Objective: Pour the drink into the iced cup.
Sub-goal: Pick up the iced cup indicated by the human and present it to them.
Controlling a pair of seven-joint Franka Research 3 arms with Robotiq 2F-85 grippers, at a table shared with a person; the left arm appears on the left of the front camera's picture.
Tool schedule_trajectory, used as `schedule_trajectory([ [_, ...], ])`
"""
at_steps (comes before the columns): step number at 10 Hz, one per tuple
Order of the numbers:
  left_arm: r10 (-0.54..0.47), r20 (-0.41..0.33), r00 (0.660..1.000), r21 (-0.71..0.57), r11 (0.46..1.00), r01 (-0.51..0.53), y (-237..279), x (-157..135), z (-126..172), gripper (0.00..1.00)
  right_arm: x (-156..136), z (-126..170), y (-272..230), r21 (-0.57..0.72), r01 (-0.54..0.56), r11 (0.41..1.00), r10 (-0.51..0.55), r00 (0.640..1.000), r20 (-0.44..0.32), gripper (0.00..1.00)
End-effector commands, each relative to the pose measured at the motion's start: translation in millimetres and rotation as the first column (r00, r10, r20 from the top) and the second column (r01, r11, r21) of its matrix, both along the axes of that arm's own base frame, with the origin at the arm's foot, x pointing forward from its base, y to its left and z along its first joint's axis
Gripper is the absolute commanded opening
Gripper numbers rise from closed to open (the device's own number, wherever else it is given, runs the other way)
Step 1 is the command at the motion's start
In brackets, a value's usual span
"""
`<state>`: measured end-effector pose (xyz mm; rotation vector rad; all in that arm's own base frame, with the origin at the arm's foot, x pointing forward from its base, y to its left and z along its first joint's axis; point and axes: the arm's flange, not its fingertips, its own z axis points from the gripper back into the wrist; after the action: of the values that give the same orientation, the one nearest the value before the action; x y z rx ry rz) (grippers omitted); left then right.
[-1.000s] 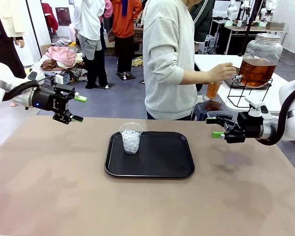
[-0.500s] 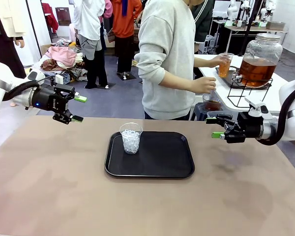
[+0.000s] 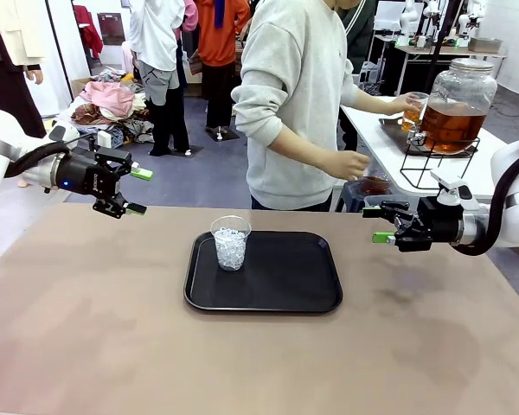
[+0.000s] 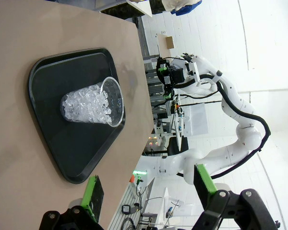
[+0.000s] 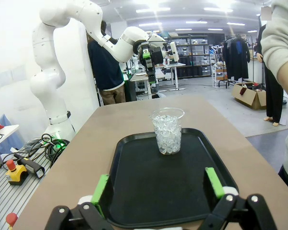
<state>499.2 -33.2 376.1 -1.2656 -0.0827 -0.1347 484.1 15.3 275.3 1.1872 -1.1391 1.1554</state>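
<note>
The iced cup [image 3: 231,244], clear plastic and full of ice, stands upright on the left part of a black tray [image 3: 277,298] at mid table. Behind the table a person holds a clear cup of amber drink [image 3: 413,112] up beside a big glass dispenser jar [image 3: 456,104]. The person's other hand [image 3: 350,164] hangs free. My left gripper [image 3: 138,191] hovers open at the table's far left. My right gripper [image 3: 377,224] hovers open at the far right. Both point at the tray. The iced cup [image 4: 93,103] lies ahead of the left gripper [image 4: 148,189]. The iced cup [image 5: 168,132] also lies ahead of the right gripper [image 5: 157,186].
The dispenser jar sits on a black wire stand [image 3: 432,164] on a white side table behind my right arm, with a clear container of dark drink lower down in front of that table. Other people stand farther back. The brown tabletop [image 3: 112,328] is bare around the tray.
The person has lifted the cup of drink away from under the tap and raised it beside the jar, lowering the other hand. Both arms have stayed still.
</note>
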Motion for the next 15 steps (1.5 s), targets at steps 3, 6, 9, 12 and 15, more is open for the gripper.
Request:
schedule_trajectory([
  [3,0.003,0.005,1.0,0.003,1.0,-0.003,-0.2,-1.1,2.4,1.0,1.2,2.1,0.8,-0.004,-0.001,1.0,0.001,1.0,0.006,1.0],
  [6,0.003,0.005,1.0,0.003,1.0,-0.003,-0.2,-1.1,2.4,1.0,1.2,2.1,0.8,-0.004,-0.001,1.0,0.001,1.0,0.006,1.0],
  [9,0.003,0.005,1.0,0.003,1.0,-0.003,-0.2,-1.1,2.4,1.0,1.2,2.1,0.8,-0.004,-0.001,1.0,0.001,1.0,0.006,1.0],
  [12,0.003,0.005,1.0,0.003,1.0,-0.003,-0.2,-1.1,2.4,1.0,1.2,2.1,0.8,-0.004,-0.001,1.0,0.001,1.0,0.006,1.0],
  [15,0.003,0.005,1.0,0.003,1.0,-0.003,-0.2,-1.1,2.4,1.0,1.2,2.1,0.8,-0.004,-0.001,1.0,0.001,1.0,0.006,1.0],
])
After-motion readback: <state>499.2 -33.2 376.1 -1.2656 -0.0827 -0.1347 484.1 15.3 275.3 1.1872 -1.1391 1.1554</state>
